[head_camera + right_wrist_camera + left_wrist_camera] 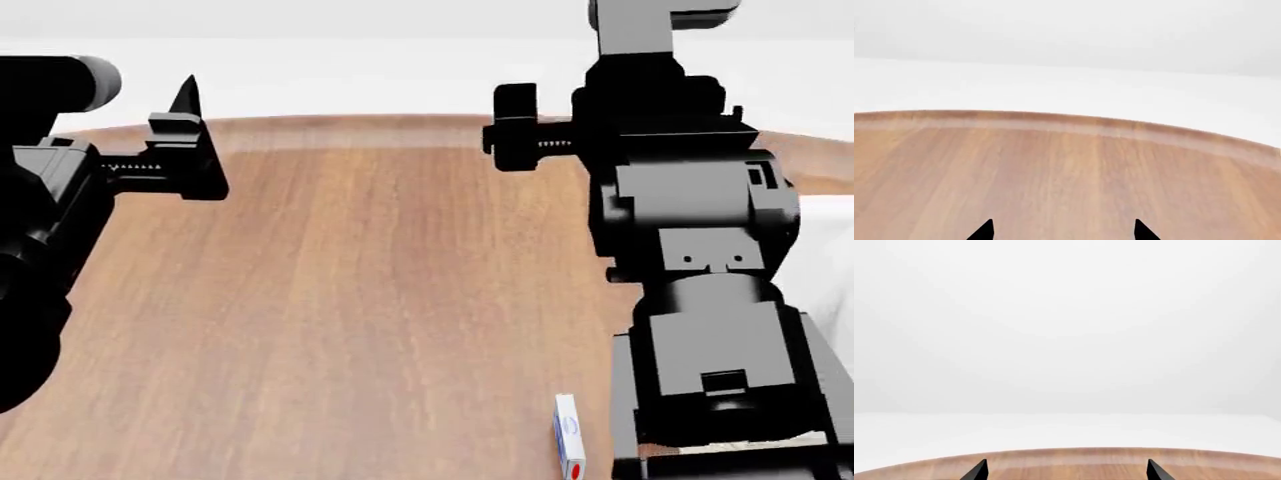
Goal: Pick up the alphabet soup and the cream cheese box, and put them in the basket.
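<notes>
The cream cheese box (570,442), thin, white and pale blue with a red mark, lies on the wooden table (374,300) at the near edge of the head view, just left of my right arm. My left gripper (1067,473) is open and empty, over the table near its far edge; in the head view its fingertip (187,98) shows at the far left. My right gripper (1063,233) is open and empty above bare wood, and shows in the head view (587,90) at the top, right of centre. The alphabet soup is out of view.
A white patch (827,225) and a pale woven strip (727,452) show past my right arm (694,300); they may be the basket, mostly hidden. The table's curved far edge (1074,125) meets a white floor and wall.
</notes>
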{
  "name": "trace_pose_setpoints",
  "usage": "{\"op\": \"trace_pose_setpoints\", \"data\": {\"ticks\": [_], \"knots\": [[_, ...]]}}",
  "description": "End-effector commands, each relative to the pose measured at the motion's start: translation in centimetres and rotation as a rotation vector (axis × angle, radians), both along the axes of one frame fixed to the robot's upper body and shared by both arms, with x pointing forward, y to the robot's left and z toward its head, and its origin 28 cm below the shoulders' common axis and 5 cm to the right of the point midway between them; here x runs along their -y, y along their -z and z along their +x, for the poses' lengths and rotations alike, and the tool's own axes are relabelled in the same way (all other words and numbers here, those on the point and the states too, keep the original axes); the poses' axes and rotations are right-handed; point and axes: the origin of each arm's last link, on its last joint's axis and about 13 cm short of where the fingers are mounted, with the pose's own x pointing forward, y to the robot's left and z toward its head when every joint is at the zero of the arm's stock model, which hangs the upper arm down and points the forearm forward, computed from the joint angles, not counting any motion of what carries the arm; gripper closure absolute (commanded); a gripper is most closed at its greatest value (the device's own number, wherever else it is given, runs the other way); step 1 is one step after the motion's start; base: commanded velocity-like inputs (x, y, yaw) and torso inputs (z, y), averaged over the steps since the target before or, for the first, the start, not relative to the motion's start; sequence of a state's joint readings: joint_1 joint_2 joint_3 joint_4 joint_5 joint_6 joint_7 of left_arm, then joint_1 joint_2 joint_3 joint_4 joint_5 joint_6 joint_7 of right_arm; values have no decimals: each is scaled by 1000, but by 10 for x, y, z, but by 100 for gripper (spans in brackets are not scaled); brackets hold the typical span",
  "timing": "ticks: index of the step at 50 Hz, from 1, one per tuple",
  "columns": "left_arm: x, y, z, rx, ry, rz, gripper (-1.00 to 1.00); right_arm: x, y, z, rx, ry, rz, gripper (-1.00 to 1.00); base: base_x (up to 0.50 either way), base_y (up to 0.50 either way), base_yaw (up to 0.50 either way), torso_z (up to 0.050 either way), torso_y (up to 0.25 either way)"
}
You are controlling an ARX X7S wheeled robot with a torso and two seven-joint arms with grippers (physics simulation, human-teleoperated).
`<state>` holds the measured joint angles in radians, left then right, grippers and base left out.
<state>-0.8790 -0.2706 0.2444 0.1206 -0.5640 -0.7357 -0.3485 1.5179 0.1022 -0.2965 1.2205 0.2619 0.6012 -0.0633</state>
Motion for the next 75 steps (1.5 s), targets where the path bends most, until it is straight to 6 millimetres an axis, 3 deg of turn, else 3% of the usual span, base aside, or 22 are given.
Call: {"op": "trace_pose_setpoints", "data": {"ticks": [1, 23, 44, 75], "knots": [[-1, 1, 1, -3, -2, -3, -100, -6, 35, -5, -148, -34, 11, -100, 0, 0, 0, 0, 0], [-1, 2, 1, -5, -3, -3, -100, 1, 80, -24, -431, -13, 93, -100, 0, 0, 0, 0, 0], [-2, 2, 2, -8, -4, -8, -100, 1, 98, -34, -568, -13, 91, -100, 0, 0, 0, 0, 0], [-2, 7, 3, -25, 5, -15, -100, 7, 119, -42, -621, 84, 82, -100, 0, 0, 0, 0, 0]]}}
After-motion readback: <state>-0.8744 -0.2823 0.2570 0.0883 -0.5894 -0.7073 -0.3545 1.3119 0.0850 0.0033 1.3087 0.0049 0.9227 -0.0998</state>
